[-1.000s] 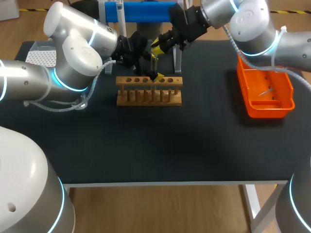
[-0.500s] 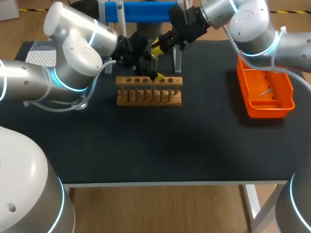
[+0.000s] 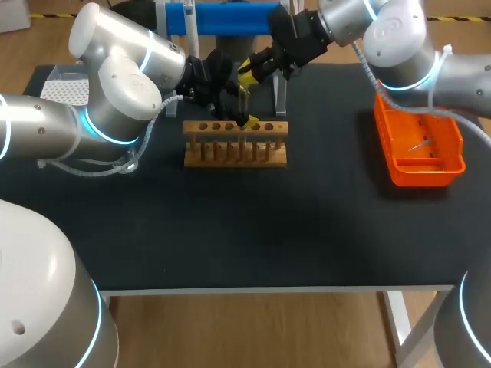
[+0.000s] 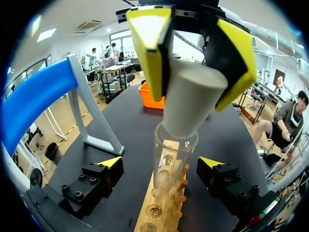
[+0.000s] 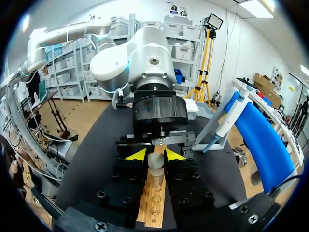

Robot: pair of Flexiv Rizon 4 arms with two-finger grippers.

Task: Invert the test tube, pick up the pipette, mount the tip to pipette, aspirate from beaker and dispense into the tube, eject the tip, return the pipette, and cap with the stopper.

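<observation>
The stopper (image 4: 193, 104) is clamped between the yellow pads of the right gripper (image 5: 155, 154), and its narrow end is set at the mouth of the test tube (image 4: 169, 166). The tube is stood upright, mouth up, in the wooden rack (image 3: 235, 144), which is placed at 12 o'clock from the middle of the table (image 3: 245, 230) in the head view. The left gripper (image 4: 160, 163) is spread wide, with one finger on each side of the tube and neither touching it. The pipette (image 5: 226, 121) is kept at the blue stand (image 3: 222, 17), at 12 o'clock beyond the rack. An orange tray (image 3: 418, 149) is seen at 2 o'clock and a white tip box (image 3: 63, 88) at 10 o'clock.
</observation>
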